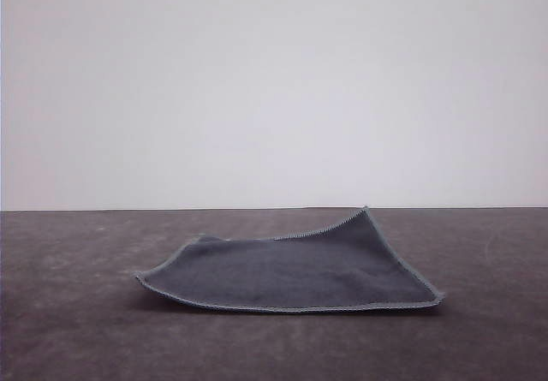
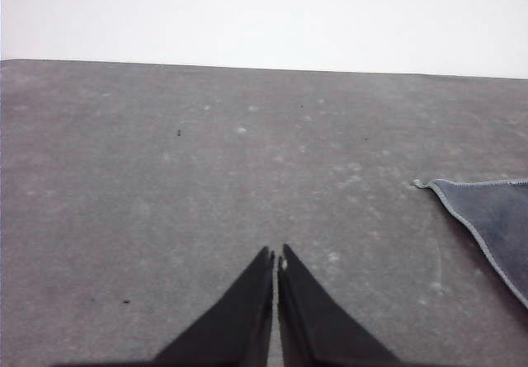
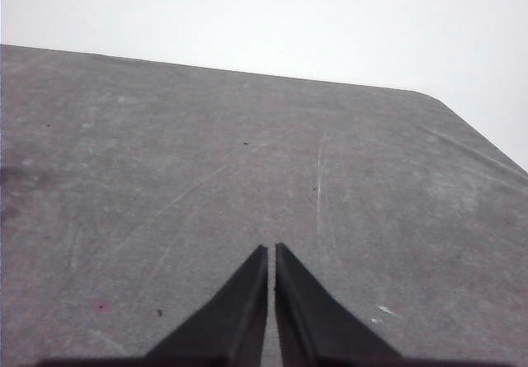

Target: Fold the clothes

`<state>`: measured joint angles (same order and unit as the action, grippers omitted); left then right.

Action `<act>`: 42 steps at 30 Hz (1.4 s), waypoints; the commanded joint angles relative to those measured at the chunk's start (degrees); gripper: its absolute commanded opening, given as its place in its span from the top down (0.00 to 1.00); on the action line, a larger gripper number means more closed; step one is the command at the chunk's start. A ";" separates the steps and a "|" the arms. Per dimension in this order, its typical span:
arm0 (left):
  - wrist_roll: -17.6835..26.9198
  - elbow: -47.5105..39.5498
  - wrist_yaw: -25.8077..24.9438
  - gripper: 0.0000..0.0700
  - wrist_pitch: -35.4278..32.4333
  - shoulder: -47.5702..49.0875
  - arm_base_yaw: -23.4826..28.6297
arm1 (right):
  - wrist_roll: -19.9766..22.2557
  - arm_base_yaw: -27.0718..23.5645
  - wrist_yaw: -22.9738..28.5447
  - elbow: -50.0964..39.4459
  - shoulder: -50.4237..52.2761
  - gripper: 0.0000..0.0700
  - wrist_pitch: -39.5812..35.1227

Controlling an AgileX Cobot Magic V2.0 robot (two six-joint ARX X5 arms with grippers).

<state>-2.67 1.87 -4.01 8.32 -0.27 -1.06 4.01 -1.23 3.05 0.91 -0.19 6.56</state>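
The cloth [image 1: 291, 271] lies spread on the table [image 1: 77, 330], dark grey side up, near the middle of the surface and a little toward the right edge as the front view shows it; its far right corner curls up off the surface and so does the near left one, and no purple shows. The left gripper [image 2: 275, 256] hangs over bare table with its fingers pressed together and nothing between them, and a corner of the cloth sits well off to its side. The right gripper [image 3: 271, 249] is likewise closed and empty above bare, scratched table near a rounded table corner. Nothing has been folded yet, so the step in hand looks to be the approach and first grasp. To do it well, each gripper would likely need to open before descending, then take one corner of the same edge, pinching only the single layer at the stitched edging so the fleece does not bunch. The raised corners offer the easiest entry for a fingertip. Carrying both corners across together, at equal height, should keep the fold square and the edges aligned. No brand, label or writing can be read on the cloth, the table or the grippers.
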 commanded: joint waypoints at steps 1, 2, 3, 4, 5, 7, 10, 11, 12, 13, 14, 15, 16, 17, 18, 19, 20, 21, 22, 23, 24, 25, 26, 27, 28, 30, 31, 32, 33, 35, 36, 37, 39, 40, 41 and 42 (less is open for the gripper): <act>-2.34 -1.14 -0.13 1.00 -0.66 0.09 -0.07 | -1.01 -0.04 0.00 -0.22 -0.02 0.98 -1.19; -4.86 -1.14 -0.15 1.00 -0.66 0.09 -0.07 | -1.03 -0.04 0.00 -0.22 -0.02 0.98 -1.52; -7.36 -1.14 -0.15 1.00 -0.66 0.09 -0.07 | -1.17 -0.02 -0.09 -0.20 -0.02 0.98 -1.84; -10.02 -1.11 -0.15 1.00 -0.66 0.09 -0.07 | -2.16 -0.02 -0.46 -0.17 -0.02 0.98 -2.00; -13.24 -1.07 -0.15 1.00 -0.66 0.09 -0.07 | -3.99 -0.02 -1.42 -0.15 -0.02 0.98 -2.00; -19.60 -1.07 -0.12 1.00 -0.71 0.09 -0.07 | -8.39 -0.02 -2.99 -0.15 -0.02 0.98 -2.29; -24.97 -1.03 0.13 1.00 -2.69 0.09 -0.07 | -15.48 -0.02 -3.26 -0.15 -0.02 0.98 -4.97; -26.52 -0.84 0.13 1.00 -3.90 0.09 -0.07 | -17.74 -0.04 -3.26 -0.13 -0.02 0.98 -6.37; -27.62 -0.38 0.13 1.00 -5.35 0.09 -0.07 | -19.92 -0.02 -3.28 -0.05 -0.02 0.99 -8.08; -27.77 0.14 0.13 1.00 -6.67 0.09 -0.07 | -21.03 -0.02 -3.26 0.21 -0.02 0.99 -9.25; -27.57 0.81 0.16 1.00 -7.69 0.09 -0.07 | -21.82 -0.02 -3.28 0.71 -0.02 0.99 -9.96; -26.91 1.72 0.29 1.00 -8.21 0.09 -0.07 | -22.07 -0.02 -3.31 1.76 -0.02 0.99 -9.91; -25.78 2.64 0.85 1.00 -8.05 0.08 -0.07 | -22.05 -0.02 -3.48 2.64 -0.02 0.99 -9.47; -24.26 3.70 1.60 1.00 -7.62 0.04 -0.07 | -22.05 -0.02 -4.14 3.88 -0.02 0.99 -8.55; -22.98 5.01 2.24 1.00 -6.88 -0.07 -0.07 | -22.03 -0.02 -5.37 5.48 -0.02 0.99 -7.11; -22.27 6.33 2.94 1.00 -5.78 -0.15 -0.07 | -22.01 -0.02 -6.40 7.04 -0.04 0.99 -5.35; -22.02 8.00 3.52 1.00 -4.15 -0.37 -0.07 | -22.01 -0.02 -7.26 9.01 -0.06 0.99 -3.00; -22.02 9.66 3.90 1.00 -2.35 -0.70 -0.07 | -22.01 -0.02 -7.64 10.76 -0.09 0.99 -0.90; -22.01 11.38 4.07 1.00 -0.37 -1.26 -0.07 | -21.99 -0.02 -7.80 12.61 -0.26 0.99 1.49; -21.95 13.27 4.17 1.00 1.84 -2.02 -0.07 | -21.99 -0.02 -7.80 14.56 -0.77 0.99 3.98; -21.59 15.52 4.20 1.00 4.62 -3.16 -0.07 | -21.79 -0.02 -7.78 17.16 -1.53 0.99 7.50; -20.97 17.24 4.19 1.00 6.78 -4.22 -0.07 | -21.39 -0.02 -7.78 18.87 -2.06 0.99 9.92; -19.93 19.18 4.17 1.00 9.24 -5.54 -0.07 | -20.84 -0.02 -7.76 20.93 -2.81 0.99 12.88; -18.53 21.40 4.17 1.00 12.15 -7.18 -0.07 | -19.94 -0.02 -7.76 23.10 -3.94 0.99 15.96; -17.34 23.37 4.17 1.00 14.72 -8.76 -0.07 | -19.01 -0.02 -7.78 24.97 -5.07 0.99 18.69; -15.39 27.50 4.06 1.00 20.02 -12.58 -0.07 | -17.20 -0.02 -7.84 28.17 -7.51 0.99 23.27; -14.71 29.37 4.03 1.00 22.50 -14.52 -0.07 | -16.44 -0.02 -8.03 29.50 -8.81 0.99 25.15; -14.23 31.10 3.93 1.00 24.70 -16.44 -0.07 | -15.53 -0.02 -8.40 30.74 -10.22 0.99 26.78; -13.86 32.93 3.52 1.00 26.98 -18.66 -0.07 | -14.34 -0.02 -9.22 31.82 -11.81 0.99 28.14; -12.79 35.78 1.70 1.00 30.15 -22.59 -0.07 | -12.12 -0.02 -10.63 33.20 -14.54 0.99 29.59; -12.40 37.12 0.75 1.00 31.57 -24.65 -0.07 | -10.68 -0.02 -12.04 33.78 -16.67 0.99 29.98; -12.04 38.18 -0.03 1.00 32.62 -26.36 -0.07 | -10.11 -0.02 -12.98 33.95 -17.90 0.99 29.97; -11.24 40.29 -1.26 1.00 34.65 -30.09 -0.07 | -9.14 -0.02 -15.61 34.03 -20.93 0.99 29.71; -10.95 41.03 -1.86 1.00 35.38 -31.57 -0.07 | -8.84 -0.02 -16.93 34.03 -22.54 0.99 29.67; -10.54 41.71 -2.52 1.00 35.89 -33.06 -0.07 | -8.39 0.05 -17.93 34.03 -24.14 0.99 29.65; -9.87 42.30 -3.36 1.00 36.33 -34.60 -0.07 | -8.11 0.72 -18.53 34.03 -25.74 0.99 29.63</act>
<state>-14.44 42.96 -6.55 44.52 -33.90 -1.04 -5.87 -0.95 -14.91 34.20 -24.78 36.64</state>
